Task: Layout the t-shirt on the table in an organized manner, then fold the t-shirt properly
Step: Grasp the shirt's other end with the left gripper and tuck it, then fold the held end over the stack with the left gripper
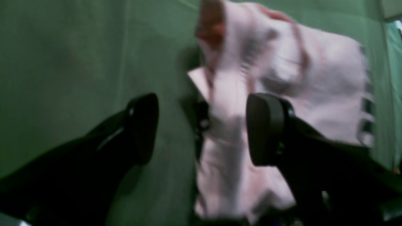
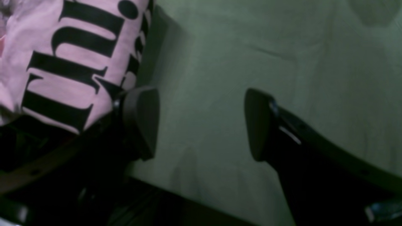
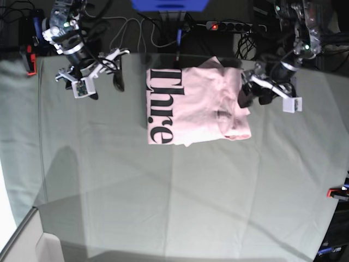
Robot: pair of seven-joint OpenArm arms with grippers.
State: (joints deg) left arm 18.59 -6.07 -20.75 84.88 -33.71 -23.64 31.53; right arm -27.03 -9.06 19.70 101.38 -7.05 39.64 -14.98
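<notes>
A: Entry. Where does the t-shirt (image 3: 199,106) lie?

B: On the far middle of the counter (image 3: 109,180), already a compact folded block. Black lettering shows along its left band; the rest is plain pink, with a bunched, doubled edge on the side toward the left tool (image 3: 253,95).

A: Tool states?

B: Left tool (image 1: 202,128): jaws spread wide, empty, hanging at the shirt's bunched edge; whether a finger touches the cloth I cannot tell, as the wrist view is blurred. Right tool (image 2: 201,124): also wide and empty, over bare counter (image 2: 282,62), with the lettered side of the shirt (image 2: 62,62) just beside it. In the base view the right tool (image 3: 106,79) sits apart from the shirt.

A: Handling?

B: Judged light, soft, limp cotton; it will sag and drag, not slide rigidly. Layers may separate if only the top one is pinched.

A: Where to take hold?

B: At a corner or hem edge, catching all the layers there, one tool at each end.
</notes>
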